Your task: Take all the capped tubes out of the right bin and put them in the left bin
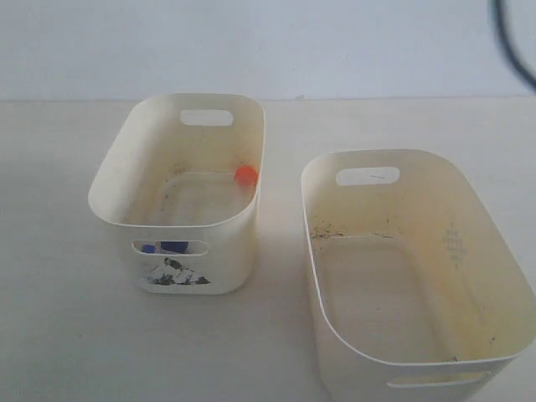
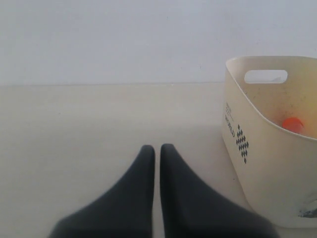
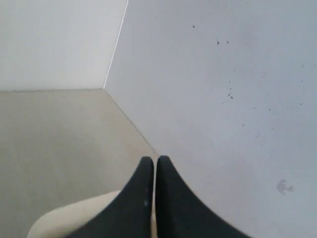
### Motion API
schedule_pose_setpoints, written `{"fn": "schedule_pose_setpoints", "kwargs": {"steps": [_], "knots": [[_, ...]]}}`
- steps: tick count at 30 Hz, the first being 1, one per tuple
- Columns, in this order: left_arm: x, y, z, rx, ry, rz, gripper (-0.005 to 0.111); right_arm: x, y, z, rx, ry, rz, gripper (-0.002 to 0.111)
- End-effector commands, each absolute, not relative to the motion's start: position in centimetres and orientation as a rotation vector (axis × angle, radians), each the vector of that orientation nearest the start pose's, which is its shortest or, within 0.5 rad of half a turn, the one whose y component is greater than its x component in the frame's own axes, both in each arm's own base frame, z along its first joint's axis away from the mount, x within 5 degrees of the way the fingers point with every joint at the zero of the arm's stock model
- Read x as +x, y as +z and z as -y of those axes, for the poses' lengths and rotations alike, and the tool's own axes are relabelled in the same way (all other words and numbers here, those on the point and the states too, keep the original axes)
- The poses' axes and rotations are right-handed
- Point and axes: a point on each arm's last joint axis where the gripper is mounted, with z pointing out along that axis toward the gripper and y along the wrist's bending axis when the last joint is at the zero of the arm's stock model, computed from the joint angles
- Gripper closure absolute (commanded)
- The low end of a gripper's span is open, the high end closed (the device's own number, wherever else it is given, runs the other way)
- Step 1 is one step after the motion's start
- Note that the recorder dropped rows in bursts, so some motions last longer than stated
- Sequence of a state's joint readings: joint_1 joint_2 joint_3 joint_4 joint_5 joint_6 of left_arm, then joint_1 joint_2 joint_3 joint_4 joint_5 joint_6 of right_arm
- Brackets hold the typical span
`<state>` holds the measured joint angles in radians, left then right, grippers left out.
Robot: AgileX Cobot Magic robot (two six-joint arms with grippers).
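Capped tubes (image 1: 245, 175) rest in the left bin (image 1: 110, 188), one orange-topped at its 2 o'clock corner, blue caps (image 1: 172, 246) at its 6 o'clock end. The right bin (image 1: 502, 251), at 4 o'clock, looks bare. Your left tool (image 2: 157, 148) and right tool (image 3: 155, 161) are pressed together, empty. The transfer seems complete; next, confirm the count.

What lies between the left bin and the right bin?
Only bare table lies between the left bin and the right bin, seen in the exterior view.

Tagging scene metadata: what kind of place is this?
Likely a lab test bench, not a home: plain pale tabletop, blank white wall, the left bin and right bin staged on it.
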<state>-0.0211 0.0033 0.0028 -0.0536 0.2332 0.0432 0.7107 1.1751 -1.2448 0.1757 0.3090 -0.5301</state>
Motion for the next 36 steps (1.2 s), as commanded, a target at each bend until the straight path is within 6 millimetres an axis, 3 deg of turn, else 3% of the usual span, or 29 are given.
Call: {"fn": "schedule_pose_setpoints", "kwargs": {"steps": [1,9,18,30,36], "knots": [[5.5,19.2,0.2,0.013,-0.036,-1.715,0.102,15.2,46.5,-13.6,-0.994,0.236,-1.471,0.107],[5.5,19.2,0.2,0.013,-0.036,-1.715,0.102,8.3,50.1,-7.8,-0.887,0.255,-1.294,0.107],[5.5,19.2,0.2,0.013,-0.036,-1.715,0.102,2.4,51.6,-2.7,-0.778,0.266,-1.123,0.107],[5.5,19.2,0.2,0.013,-0.036,-1.715,0.102,-2.2,51.7,1.2,-0.689,0.259,-0.999,0.107],[5.5,19.2,0.2,0.013,-0.036,-1.715,0.102,-3.4,51.4,1.1,-0.515,0.178,-1.081,0.107]]}}
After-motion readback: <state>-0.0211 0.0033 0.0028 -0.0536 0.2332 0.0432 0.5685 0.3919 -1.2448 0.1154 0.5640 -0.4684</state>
